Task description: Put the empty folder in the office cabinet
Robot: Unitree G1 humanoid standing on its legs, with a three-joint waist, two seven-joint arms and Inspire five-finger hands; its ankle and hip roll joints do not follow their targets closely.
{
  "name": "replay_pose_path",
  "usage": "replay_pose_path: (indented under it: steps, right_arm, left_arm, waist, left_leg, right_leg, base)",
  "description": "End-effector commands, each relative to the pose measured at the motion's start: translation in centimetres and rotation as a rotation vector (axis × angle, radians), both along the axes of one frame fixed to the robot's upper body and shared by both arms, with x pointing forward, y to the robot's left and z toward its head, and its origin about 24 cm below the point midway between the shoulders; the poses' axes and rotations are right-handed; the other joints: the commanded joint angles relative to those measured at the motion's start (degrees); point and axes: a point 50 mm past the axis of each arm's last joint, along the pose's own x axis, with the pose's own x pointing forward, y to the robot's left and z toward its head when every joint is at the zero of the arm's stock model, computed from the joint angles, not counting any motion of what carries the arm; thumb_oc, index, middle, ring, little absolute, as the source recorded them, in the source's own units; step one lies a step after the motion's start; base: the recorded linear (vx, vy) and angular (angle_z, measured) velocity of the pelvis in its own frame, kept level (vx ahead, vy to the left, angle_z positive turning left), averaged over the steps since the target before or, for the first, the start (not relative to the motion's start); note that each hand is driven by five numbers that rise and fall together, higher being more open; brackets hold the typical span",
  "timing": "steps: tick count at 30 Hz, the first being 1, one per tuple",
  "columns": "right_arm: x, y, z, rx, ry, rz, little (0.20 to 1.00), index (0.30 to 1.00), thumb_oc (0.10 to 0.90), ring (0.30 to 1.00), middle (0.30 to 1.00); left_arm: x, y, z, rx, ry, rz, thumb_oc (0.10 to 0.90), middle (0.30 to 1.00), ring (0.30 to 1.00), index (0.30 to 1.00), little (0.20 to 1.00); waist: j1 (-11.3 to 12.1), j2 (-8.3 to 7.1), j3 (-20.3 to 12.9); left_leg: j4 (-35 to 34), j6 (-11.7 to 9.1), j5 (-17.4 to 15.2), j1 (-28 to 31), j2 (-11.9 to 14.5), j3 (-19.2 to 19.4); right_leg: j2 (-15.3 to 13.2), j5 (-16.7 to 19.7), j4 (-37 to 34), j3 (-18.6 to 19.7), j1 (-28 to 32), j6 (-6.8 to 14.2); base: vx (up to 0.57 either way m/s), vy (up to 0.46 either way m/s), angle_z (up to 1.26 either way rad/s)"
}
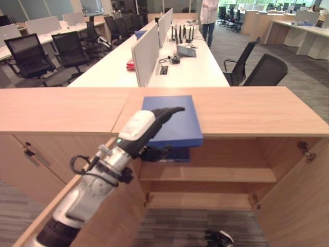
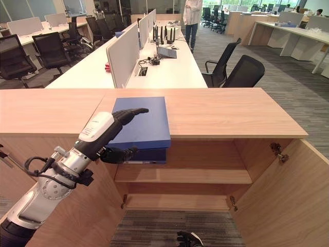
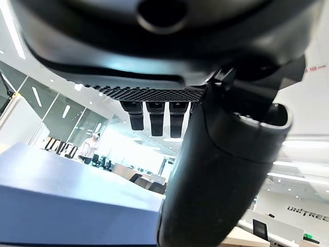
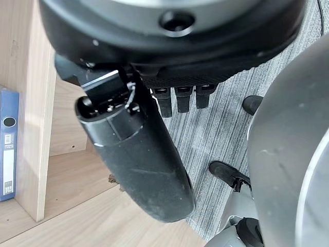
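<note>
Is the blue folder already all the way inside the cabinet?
No, the blue folder lies flat on top of the cabinet, its front edge sticking out over the open shelves, with the left hand open beside the folder.

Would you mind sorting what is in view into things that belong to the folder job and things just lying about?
Job:
- blue folder, overhanging the cabinet top's front edge
- left hand, fingers above, thumb lower, open beside the folder
- open office cabinet
- right hand, low by the floor, idle

Lying about:
- office chairs
- desks with dividers
- person standing far off
</note>
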Motion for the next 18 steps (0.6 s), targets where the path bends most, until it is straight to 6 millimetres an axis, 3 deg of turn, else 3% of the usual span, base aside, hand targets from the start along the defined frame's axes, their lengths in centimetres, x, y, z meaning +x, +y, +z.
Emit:
replay_pose_path:
  steps: [1,18]
  right_arm:
    - [3.8,3.3,1.4,0.092,-0.136,0.045,0.900,0.900,0.800,0.900,0.900]
    - [3.3,2.7,1.8,0.101,-0.154,0.061,0.900,0.900,0.800,0.900,0.900]
  left_arm:
    - [0.8,0.3,3.2,0.014,-0.165,0.000,0.800,0.900,0.900,0.900,0.900]
    - [2.7,1.6,0.9,0.111,-0.127,0.148,0.800,0.900,0.900,0.900,0.900]
  waist:
    - [-0.1,-2.38,-1.8]
    - [-1.0,-2.54,-1.8]
  left_leg:
    - [-0.4,0.6,-6.9,3.1,-0.5,-0.2]
    - [-0.4,0.7,-7.0,3.1,-0.5,0.6]
  right_leg:
    - [-0.9,-2.6,0.4,-1.6,0.1,2.0]
    - [-0.9,-2.4,0.4,-0.9,-0.1,2.0]
  base:
    - [0.00,0.000,0.00]
    - [0.00,-0.001,-0.03]
